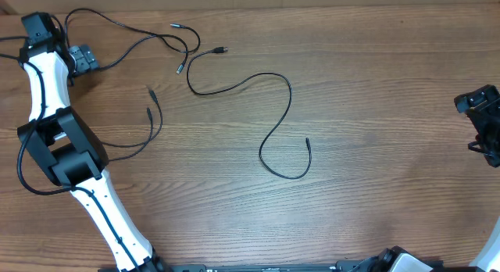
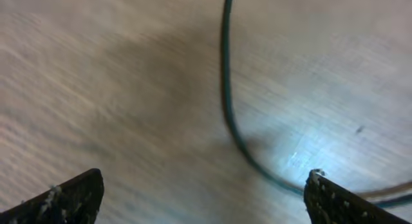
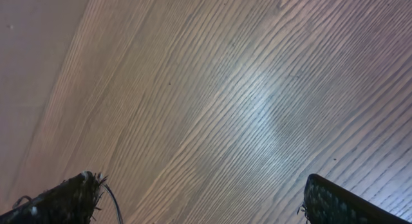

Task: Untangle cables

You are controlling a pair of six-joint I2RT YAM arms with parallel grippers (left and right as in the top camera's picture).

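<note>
Several thin black cables lie loose on the surface, all in its left and middle parts. The longest cable runs from a small plug near the far edge, curls back, then snakes in an S toward the middle and ends in a hook-shaped loop with a free tip. It lies apart from the rest. The other cables spread across the far left corner, crossing one another in places, with small plug tips pointing toward the middle. One of them sweeps in a wide arc near the left arm's elbow.

The surface is brown wood-grain laminate, flat and smooth, with a soft sheen under the wrist lights. Its right half is bare from the long cable's loop to the right edge.

The left hand sits at the far left corner, close to the edge, among the cable ends. Its wrist view shows both fingers spread wide with nothing gripped, and one cable curving across the surface ahead of them. That view is blurred.

The right hand hangs at the right edge, well apart from every cable. Its fingers are likewise spread, holding nothing, over bare grain.
</note>
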